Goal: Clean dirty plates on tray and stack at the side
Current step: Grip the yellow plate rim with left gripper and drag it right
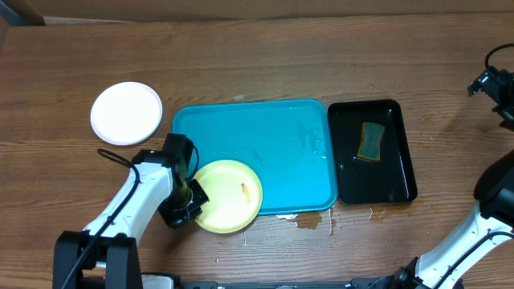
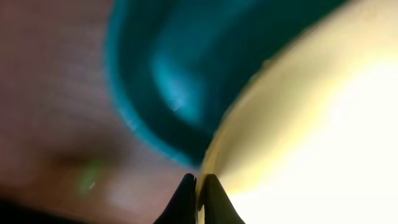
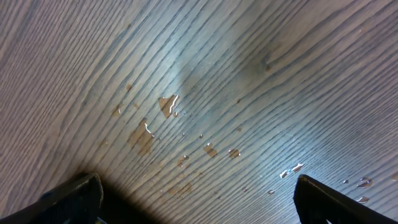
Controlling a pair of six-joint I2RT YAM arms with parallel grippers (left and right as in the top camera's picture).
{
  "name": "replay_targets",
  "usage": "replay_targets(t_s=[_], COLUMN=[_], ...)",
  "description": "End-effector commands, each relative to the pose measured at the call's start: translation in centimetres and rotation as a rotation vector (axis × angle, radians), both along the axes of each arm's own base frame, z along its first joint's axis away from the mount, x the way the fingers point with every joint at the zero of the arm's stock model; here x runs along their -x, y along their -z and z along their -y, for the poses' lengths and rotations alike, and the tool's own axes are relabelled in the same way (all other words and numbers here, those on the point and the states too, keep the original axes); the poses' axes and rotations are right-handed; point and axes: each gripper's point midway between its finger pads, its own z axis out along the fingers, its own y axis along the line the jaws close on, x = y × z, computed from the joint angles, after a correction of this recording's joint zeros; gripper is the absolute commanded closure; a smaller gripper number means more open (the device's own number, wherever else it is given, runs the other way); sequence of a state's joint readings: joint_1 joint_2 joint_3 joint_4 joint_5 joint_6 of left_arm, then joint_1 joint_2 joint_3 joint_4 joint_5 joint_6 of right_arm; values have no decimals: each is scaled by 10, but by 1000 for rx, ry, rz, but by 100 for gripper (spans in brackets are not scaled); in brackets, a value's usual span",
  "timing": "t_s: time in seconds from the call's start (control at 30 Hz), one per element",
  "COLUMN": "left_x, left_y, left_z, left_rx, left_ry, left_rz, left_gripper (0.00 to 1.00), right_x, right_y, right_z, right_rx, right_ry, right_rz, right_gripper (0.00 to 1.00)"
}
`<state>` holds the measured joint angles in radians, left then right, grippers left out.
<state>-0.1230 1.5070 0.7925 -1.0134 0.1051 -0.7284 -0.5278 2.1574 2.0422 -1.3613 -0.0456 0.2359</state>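
A pale yellow-green plate [image 1: 229, 201] with a small orange smear lies on the front left corner of the turquoise tray [image 1: 273, 144], overhanging its rim. My left gripper [image 1: 191, 195] is shut on that plate's left edge. In the left wrist view the two dark fingers [image 2: 186, 199] pinch the plate [image 2: 311, 124] rim, with the tray [image 2: 161, 74] behind. A white plate [image 1: 126, 112] sits on the table left of the tray. My right gripper [image 1: 494, 84] hangs open at the far right, over bare wet wood [image 3: 199, 93].
A narrow black tray [image 1: 397, 181] with a yellow-green sponge [image 1: 371, 140] stands right of the turquoise tray. Water drops and a small puddle [image 1: 309, 221] lie on the wood by the tray's front edge.
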Motion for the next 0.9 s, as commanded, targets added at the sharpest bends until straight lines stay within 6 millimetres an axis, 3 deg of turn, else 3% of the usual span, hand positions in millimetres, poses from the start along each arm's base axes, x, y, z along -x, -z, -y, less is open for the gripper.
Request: replay_targets(t_s=[0.0, 0.27, 0.43, 0.6, 0.87], left_x=[-16, -84, -120, -144, -168], left_y=[-3, -32, -43, -47, -38], left_z=[3, 12, 33, 58, 102], left_rx=[22, 43, 128, 135, 116], left_ry=[81, 87, 71, 92, 163], left_rz=[64, 292, 441, 548, 657], left_gripper=[96, 96, 96, 96, 96], right_x=[-3, -3, -3, -3, -3], right_y=[-14, -14, -14, -14, -14], right_z=[2, 2, 2, 2, 2], right_rx=[20, 20, 20, 20, 20], right_ry=[4, 4, 4, 4, 4], right_rz=[37, 37, 37, 37, 37], right_gripper=[0, 0, 0, 0, 0])
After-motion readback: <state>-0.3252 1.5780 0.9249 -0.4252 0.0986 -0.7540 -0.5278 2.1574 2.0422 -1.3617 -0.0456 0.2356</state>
